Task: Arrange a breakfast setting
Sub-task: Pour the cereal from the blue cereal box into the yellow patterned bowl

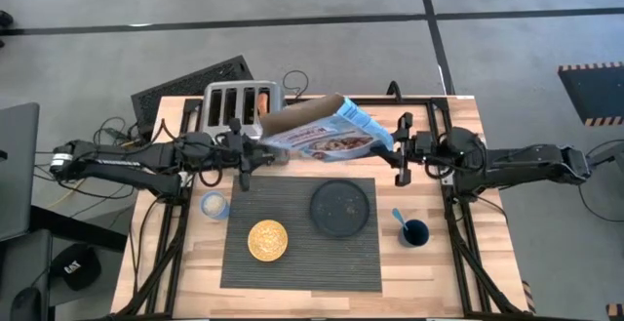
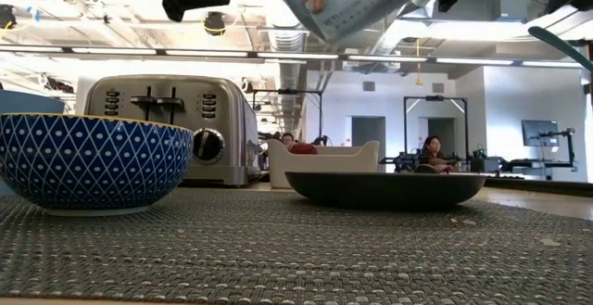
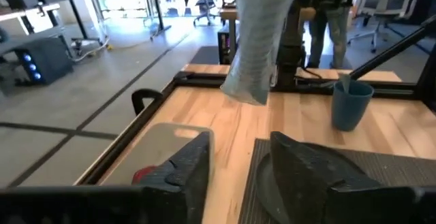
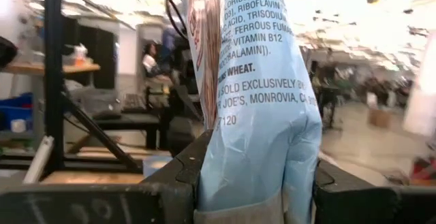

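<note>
While right gripper (image 4: 255,183) pinches cereal bag (image 1: 327,131), left gripper (image 3: 238,166) stands spread, empty.

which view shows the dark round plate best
The high view: the dark round plate shows whole on the ribbed mat. The low view gives only its side profile; the wrist views show at most part of it.

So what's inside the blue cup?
A spoon's blue handle sticks up out of the dark blue cup, which stands right of the placemat. The spoon's bowl end is hidden inside, and whether the cup holds anything else cannot be seen.
</note>
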You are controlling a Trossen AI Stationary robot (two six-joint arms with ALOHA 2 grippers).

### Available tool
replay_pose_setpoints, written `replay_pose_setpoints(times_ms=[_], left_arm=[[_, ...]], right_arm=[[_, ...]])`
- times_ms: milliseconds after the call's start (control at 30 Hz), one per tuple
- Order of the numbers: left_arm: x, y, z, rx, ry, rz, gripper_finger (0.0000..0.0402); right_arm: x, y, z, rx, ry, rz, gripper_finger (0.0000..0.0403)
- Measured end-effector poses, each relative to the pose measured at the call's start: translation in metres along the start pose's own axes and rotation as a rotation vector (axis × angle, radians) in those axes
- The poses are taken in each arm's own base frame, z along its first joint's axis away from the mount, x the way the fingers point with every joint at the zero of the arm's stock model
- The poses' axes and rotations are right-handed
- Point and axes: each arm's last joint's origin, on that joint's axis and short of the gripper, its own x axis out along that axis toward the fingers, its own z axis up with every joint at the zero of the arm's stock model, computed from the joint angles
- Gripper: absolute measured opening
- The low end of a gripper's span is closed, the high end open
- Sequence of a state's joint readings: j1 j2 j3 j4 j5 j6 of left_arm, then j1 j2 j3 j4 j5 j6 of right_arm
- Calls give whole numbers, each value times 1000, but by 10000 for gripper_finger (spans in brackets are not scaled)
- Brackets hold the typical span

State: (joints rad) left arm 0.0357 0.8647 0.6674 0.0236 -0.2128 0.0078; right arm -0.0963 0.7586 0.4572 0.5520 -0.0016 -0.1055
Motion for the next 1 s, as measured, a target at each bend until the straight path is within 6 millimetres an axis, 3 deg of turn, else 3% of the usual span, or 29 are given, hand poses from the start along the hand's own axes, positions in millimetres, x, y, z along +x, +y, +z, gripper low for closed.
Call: replay_pose_setpoints(times_ms=[267,400,600,1000], left_arm=[[6,-1,1,-85,-21,1,261],[9,0,-1,-100,-11,56,296],[17,0,-5,-88,3,131,305],[48,-14,-2,-39,-141,13,305]], right_arm=[[19,-5,-12,-3,-42,17,148],[29,-8,-17,5,-91,19,148],[41,-12,-28,12,-138,25,148],[54,-5,-45,28,-184,86,148]])
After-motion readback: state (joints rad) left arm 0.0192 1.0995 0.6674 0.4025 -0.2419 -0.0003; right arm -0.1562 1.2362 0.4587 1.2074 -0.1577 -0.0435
